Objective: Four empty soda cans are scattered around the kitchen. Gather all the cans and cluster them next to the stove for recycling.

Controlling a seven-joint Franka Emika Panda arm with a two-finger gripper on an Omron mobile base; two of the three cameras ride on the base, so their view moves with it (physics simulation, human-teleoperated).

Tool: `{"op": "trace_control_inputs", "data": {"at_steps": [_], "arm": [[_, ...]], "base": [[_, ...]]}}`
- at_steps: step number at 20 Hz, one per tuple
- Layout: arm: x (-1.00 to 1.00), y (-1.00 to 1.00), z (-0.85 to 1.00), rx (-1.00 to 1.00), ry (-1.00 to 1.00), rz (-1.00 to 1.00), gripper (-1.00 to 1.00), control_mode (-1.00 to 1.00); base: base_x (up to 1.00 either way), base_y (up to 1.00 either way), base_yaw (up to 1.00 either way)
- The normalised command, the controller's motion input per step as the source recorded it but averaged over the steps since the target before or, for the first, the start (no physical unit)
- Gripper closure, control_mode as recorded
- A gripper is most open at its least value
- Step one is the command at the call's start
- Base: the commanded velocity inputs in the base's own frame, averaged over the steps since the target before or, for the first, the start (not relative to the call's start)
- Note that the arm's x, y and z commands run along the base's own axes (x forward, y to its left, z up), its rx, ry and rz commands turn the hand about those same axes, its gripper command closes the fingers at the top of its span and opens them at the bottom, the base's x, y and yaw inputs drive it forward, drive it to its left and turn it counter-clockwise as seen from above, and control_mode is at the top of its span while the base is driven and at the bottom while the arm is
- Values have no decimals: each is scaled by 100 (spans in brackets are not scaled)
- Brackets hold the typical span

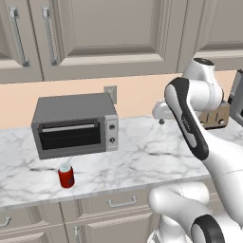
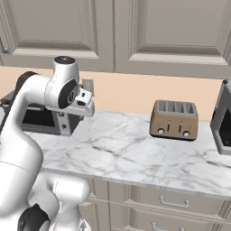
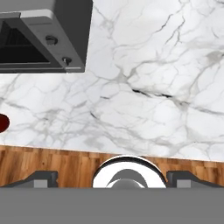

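Arm [image 1: 190, 123] closest to camera, white, rising over the counter [image 1: 142, 156]. Cabinets [image 1: 104, 33] above, drawers below. Toaster oven [image 1: 73, 124] on counter left, door facing front. Toaster [image 2: 174, 119], tan, four slots, well to the right, out of the way. Dark appliance at right edge of right base view, partly cut off. Outlet [image 1: 110, 93] on wall behind the oven.

Gripper [image 3: 111, 177]: finger tips sit wide apart at bottom of hand view, nothing between them, so open wide and empty. Points down at bare marble.

Can [image 1: 66, 176], red, upright, axis vertical, near front counter edge, just in front of oven's middle. In hand view it shows as a red sliver at the far left edge [image 3: 2, 123], so it lies left of the hand and slightly toward the edge. Path looks clear; oven corner is the nearest obstacle. Likely next: shift left, drop over the can.
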Motion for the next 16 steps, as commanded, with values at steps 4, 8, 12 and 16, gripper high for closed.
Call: {"op": "trace_control_inputs", "data": {"at_steps": [4, 8, 12, 16], "arm": [[-22, 0, 0, 0, 0, 0, -100, -100], [-30, 20, 0, 0, 0, 0, -100, -100], [0, 48, 0, 0, 0, 0, -100, -100], [0, 59, 0, 0, 0, 0, -100, -100]], "base": [[0, 0, 0], [0, 0, 0], [0, 0, 0], [0, 0, 0]]}}
